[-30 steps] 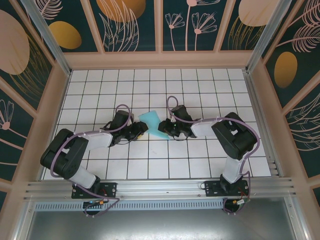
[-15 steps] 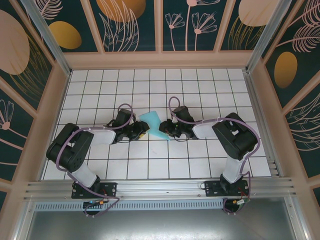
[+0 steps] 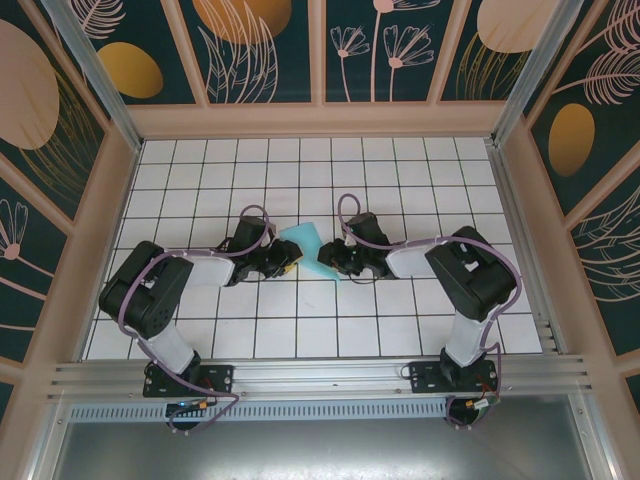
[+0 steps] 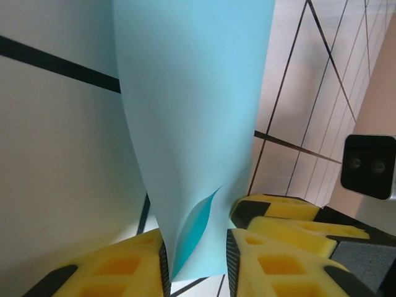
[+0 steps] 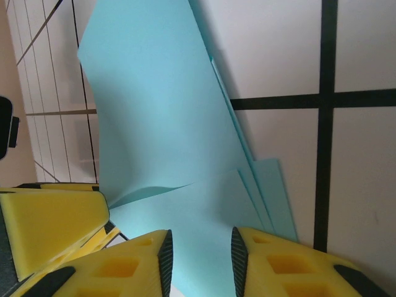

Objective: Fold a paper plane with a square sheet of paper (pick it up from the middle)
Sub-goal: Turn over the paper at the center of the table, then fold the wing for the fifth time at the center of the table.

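With the part-folded sheet of paper (image 3: 303,247) mid-counter (image 3: 400,330), left tool (image 4: 195,250) narrow, closing on its left edge, right tool (image 5: 201,247) narrow astride its right edge, grip unclear, tension both sides evenly so the crease runs straight

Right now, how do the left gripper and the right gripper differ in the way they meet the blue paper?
The left gripper has a narrow, bowed fold of the paper between its fingers; the right gripper has flat, stacked layers. The left gripper meets the paper's left side, the right gripper its right. Both have yellow fingers slightly apart.
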Controlling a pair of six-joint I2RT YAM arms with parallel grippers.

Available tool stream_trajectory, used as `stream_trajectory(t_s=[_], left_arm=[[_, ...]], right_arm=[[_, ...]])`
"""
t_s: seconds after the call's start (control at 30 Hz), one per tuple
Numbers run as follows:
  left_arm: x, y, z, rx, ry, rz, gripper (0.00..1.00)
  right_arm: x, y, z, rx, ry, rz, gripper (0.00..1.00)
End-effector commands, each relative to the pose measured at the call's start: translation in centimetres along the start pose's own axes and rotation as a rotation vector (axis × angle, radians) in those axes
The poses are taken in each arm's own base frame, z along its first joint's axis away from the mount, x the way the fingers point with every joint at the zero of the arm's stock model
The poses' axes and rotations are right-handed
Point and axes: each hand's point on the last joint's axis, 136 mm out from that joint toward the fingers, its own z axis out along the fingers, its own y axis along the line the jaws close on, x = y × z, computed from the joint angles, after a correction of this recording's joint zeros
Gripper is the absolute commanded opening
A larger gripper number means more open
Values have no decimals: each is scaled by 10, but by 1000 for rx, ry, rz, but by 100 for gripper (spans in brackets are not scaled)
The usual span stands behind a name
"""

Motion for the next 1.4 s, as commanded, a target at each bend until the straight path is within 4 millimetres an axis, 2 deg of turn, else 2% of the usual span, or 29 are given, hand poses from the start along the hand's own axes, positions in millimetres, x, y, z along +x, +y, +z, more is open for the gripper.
stream_trajectory(t_s=[0.0, 0.1, 0.13, 0.17, 0.4, 0.53, 0.6, 0.73, 0.93, 1.23, 1.37], left_arm=[[-1, -17, 3, 58, 13, 25, 28], [-1, -18, 3, 63, 16, 28, 22], [1, -9, 8, 44, 29, 18, 20], [1, -9, 9, 44, 31, 17, 18], [0, -17, 6, 56, 28, 29, 1], [-2, -19, 6, 48, 27, 25, 0], [-3, -29, 0, 62, 16, 38, 0], [-4, -30, 0, 58, 15, 37, 0], [-3, -31, 0, 59, 19, 33, 0], [-3, -31, 0, 56, 20, 29, 0], [-4, -32, 0, 52, 17, 32, 0]], right_arm=[[8, -10, -6, 26, 17, -32, 37], [3, -3, -8, 18, 3, -85, 40], [0, 0, -9, 14, -5, -106, 41], [-1, 2, -10, 11, -12, -128, 41], [-16, 15, -23, 79, -121, -354, 47], [-17, 18, -27, 181, -191, -517, 48], [-15, 20, -25, 227, -207, -604, 48], [-10, 22, -18, 301, -224, -730, 49], [-9, 14, -4, 400, -240, -824, 49], [-3, 10, 8, 452, -255, -915, 48], [-1, 9, 7, 460, -254, -908, 53]])
